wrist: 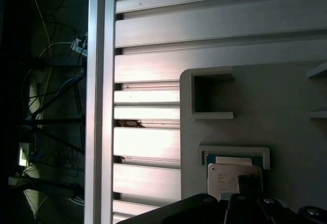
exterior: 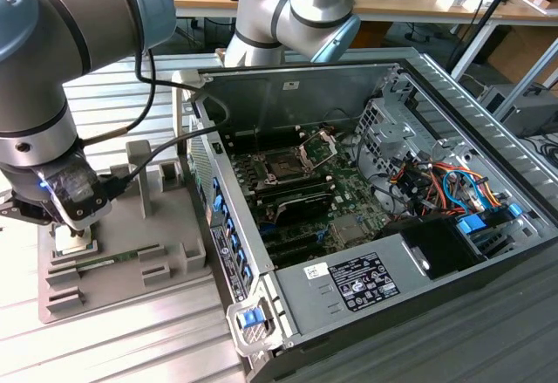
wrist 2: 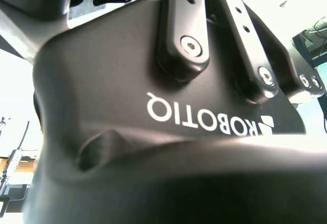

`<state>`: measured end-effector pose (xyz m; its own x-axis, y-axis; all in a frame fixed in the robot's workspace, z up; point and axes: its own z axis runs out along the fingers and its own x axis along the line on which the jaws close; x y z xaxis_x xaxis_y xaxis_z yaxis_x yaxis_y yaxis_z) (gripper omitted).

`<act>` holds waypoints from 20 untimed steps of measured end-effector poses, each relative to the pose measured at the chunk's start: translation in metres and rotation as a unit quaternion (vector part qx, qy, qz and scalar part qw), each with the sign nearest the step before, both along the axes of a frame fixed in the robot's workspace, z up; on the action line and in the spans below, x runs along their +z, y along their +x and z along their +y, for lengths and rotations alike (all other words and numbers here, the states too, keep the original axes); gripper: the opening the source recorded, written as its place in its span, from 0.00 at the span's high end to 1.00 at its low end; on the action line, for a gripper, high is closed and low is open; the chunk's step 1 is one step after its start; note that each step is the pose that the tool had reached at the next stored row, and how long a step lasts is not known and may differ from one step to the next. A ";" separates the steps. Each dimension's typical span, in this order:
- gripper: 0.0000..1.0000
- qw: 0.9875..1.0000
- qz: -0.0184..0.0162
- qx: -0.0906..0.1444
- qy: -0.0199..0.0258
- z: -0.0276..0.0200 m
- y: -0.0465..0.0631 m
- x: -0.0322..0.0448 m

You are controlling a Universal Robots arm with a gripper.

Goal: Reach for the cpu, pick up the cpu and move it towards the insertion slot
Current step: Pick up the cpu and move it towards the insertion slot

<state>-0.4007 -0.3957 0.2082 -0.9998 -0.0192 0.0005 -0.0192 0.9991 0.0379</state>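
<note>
Gripper [exterior: 77,226] hangs low over the grey holder [exterior: 139,226] at the exterior view's left, right above the cpu [wrist: 230,177] in its framed pocket. It's clenched, holding nothing. The insertion slot [exterior: 283,167] sits well apart inside the open case [exterior: 288,82], near a white printed label [exterior: 362,281].

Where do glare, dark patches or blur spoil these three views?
Second wrist view: the gripper sits close to the lens, its nearest part blurred, the background blown out white. First wrist view: dark beyond the rail, glare on the slats, the cpu bright. Exterior view: even light, insertion slot distinct.
</note>
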 end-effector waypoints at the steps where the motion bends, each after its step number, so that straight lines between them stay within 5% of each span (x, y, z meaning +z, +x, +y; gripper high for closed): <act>1: 0.90 1.000 0.000 0.000 0.000 0.0000 0.000 -0.0002; 20: 0.90 1.000 0.000 0.000 0.000 -0.0014 -0.007 -0.0039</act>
<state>-0.4077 -0.3971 0.2043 -0.9998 -0.0191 0.0005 -0.0191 0.9991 0.0378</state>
